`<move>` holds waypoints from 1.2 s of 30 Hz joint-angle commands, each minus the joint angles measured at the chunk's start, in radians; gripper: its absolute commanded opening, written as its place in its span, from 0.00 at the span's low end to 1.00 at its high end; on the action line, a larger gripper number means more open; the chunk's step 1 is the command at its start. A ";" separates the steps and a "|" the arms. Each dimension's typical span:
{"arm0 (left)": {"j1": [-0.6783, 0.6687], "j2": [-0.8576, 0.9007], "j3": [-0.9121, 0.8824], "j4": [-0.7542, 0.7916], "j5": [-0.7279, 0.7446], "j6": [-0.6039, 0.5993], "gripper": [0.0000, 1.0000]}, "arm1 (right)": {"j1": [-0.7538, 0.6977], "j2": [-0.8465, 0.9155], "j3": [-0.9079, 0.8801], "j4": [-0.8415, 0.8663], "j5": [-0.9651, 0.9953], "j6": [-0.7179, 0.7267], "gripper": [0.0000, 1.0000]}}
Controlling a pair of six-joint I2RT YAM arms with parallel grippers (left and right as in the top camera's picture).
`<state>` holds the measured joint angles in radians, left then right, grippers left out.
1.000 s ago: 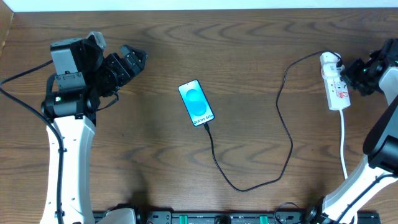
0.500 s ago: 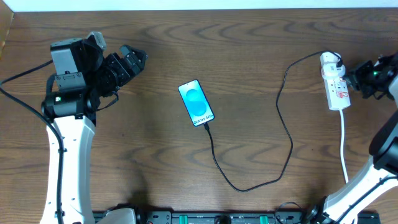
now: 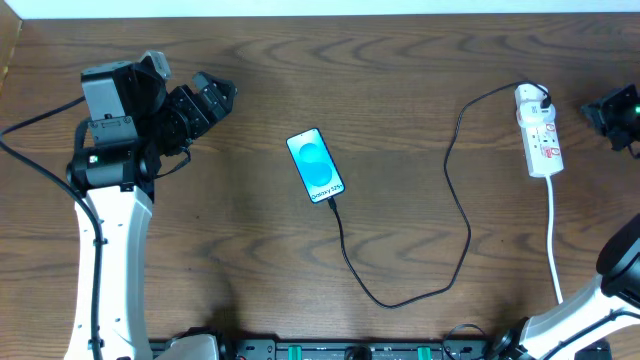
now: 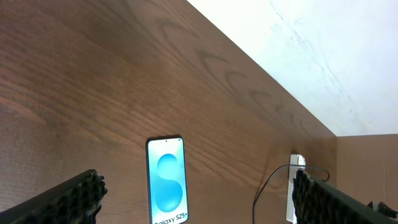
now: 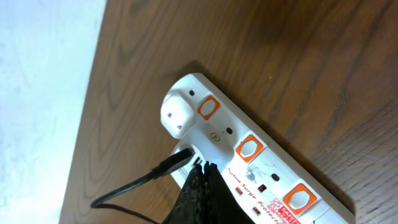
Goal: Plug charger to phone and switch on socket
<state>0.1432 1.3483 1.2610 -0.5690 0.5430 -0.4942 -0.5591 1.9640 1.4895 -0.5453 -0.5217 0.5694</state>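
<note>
The phone (image 3: 315,165) lies screen-up at the table's middle, cyan screen lit; it also shows in the left wrist view (image 4: 166,180). The black charger cable (image 3: 455,205) runs from the phone's lower end in a loop to the white power strip (image 3: 538,130) at the right, where its plug (image 5: 175,163) sits in a white adapter on the strip. The strip (image 5: 249,158) has orange-red switches. My right gripper (image 3: 610,108) is shut and empty, off to the right of the strip; its fingers (image 5: 202,193) hang above the table. My left gripper (image 3: 215,95) is open and empty at the far left.
The strip's white cord (image 3: 553,235) runs down toward the front edge at the right. The table's back edge meets a white wall (image 4: 323,56).
My right gripper has drawn back to the right, away from the power strip it was touching. The left arm, phone and cable have not moved.
</note>
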 commanded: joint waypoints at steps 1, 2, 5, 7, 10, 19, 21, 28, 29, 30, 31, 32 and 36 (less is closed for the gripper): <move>0.002 -0.002 0.002 0.000 -0.010 0.002 0.98 | 0.019 0.056 0.000 0.006 0.011 0.000 0.01; 0.002 -0.002 0.002 0.000 -0.010 0.002 0.98 | 0.024 0.079 0.000 0.016 -0.007 -0.012 0.01; 0.002 -0.002 0.002 0.000 -0.010 0.002 0.98 | 0.029 0.105 0.000 0.026 -0.012 -0.017 0.01; 0.002 -0.002 0.002 0.000 -0.010 0.002 0.98 | 0.031 0.120 0.000 0.031 -0.015 -0.017 0.01; 0.002 -0.002 0.002 0.000 -0.010 0.002 0.98 | 0.034 0.143 0.000 0.037 -0.023 -0.021 0.01; 0.002 -0.002 0.002 0.000 -0.010 0.002 0.98 | 0.055 0.210 0.000 0.069 -0.047 -0.021 0.01; 0.002 -0.002 0.002 0.000 -0.010 0.003 0.98 | 0.060 0.223 0.000 0.083 -0.066 -0.021 0.01; 0.002 -0.002 0.002 0.000 -0.010 0.003 0.98 | 0.079 0.243 0.000 0.101 -0.088 -0.015 0.01; 0.002 -0.002 0.002 0.000 -0.010 0.002 0.98 | 0.081 0.243 0.000 0.100 -0.098 -0.012 0.01; 0.002 -0.002 0.002 0.000 -0.010 0.002 0.98 | 0.083 0.243 0.000 0.098 -0.103 -0.009 0.01; 0.002 -0.002 0.002 0.000 -0.010 0.002 0.98 | 0.085 0.243 0.000 0.092 -0.103 -0.004 0.01; 0.002 -0.002 0.002 0.000 -0.010 0.002 0.98 | 0.087 0.243 0.000 0.085 -0.103 0.000 0.01; 0.002 -0.002 0.002 0.000 -0.010 0.002 0.98 | 0.100 0.243 0.000 0.054 -0.101 0.002 0.01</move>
<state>0.1432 1.3483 1.2606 -0.5690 0.5430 -0.4942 -0.5137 2.1704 1.4918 -0.4599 -0.5529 0.5663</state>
